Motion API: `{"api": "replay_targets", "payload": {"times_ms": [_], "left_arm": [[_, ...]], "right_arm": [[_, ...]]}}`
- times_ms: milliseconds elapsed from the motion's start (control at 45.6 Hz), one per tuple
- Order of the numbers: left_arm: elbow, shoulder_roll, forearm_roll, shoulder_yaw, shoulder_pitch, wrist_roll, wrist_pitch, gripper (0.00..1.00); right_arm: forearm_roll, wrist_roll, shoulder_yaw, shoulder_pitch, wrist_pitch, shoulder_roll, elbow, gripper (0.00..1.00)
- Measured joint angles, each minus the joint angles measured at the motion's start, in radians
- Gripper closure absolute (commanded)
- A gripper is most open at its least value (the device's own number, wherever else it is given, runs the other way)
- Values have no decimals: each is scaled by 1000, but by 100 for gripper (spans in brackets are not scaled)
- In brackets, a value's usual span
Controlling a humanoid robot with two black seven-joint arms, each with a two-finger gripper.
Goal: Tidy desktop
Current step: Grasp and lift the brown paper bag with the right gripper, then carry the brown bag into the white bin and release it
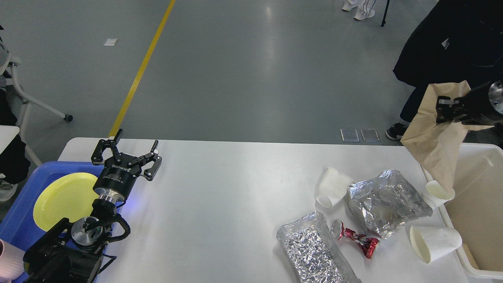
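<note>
The white desktop (220, 196) fills the lower view. My right gripper (446, 110) is shut on a brown paper bag (436, 145) and holds it in the air over the left rim of the beige tub (483, 157). My left gripper (127, 151) is open and empty at the table's far left, beside the blue tray (23, 204). On the right of the desktop lie two foil bags (387, 202) (312, 249), a crushed red can (355, 239) and three white paper cups (332, 186) (434, 241) (439, 192).
A yellow plate (63, 200) lies in the blue tray. A pink cup (10, 261) shows at the bottom left. A person in dark clothes (444, 43) stands behind the table's far right corner. A chair (23, 98) stands off the left.
</note>
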Motion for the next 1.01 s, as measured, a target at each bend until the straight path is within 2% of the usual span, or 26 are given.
{"api": "replay_targets", "payload": {"times_ms": [175, 329, 526, 657, 679, 701, 723, 745, 1008], "left_arm": [[0, 0, 0, -1, 0, 0, 0, 4], [0, 0, 0, -1, 0, 0, 0, 4], [0, 0, 0, -1, 0, 0, 0, 4], [0, 0, 0, -1, 0, 0, 0, 4], [0, 0, 0, -1, 0, 0, 0, 4], [0, 0, 0, -1, 0, 0, 0, 4], [0, 0, 0, -1, 0, 0, 0, 4], [0, 0, 0, -1, 0, 0, 0, 4], [0, 0, 0, -1, 0, 0, 0, 4]], "right_arm": [[85, -1, 150, -358, -56, -17, -303, 100], [177, -4, 242, -634, -136, -8, -502, 100], [260, -9, 341, -839, -341, 11, -569, 100], [265, -9, 391, -901, -407, 21, -571, 100], [265, -9, 396, -906, -411, 23, -571, 94], [265, -9, 401, -911, -414, 25, -571, 73], [266, -9, 406, -915, -417, 26, -571, 28], [266, -9, 410, -917, -419, 27, -571, 0], [266, -4, 424, -923, -417, 40, -569, 0]]}}
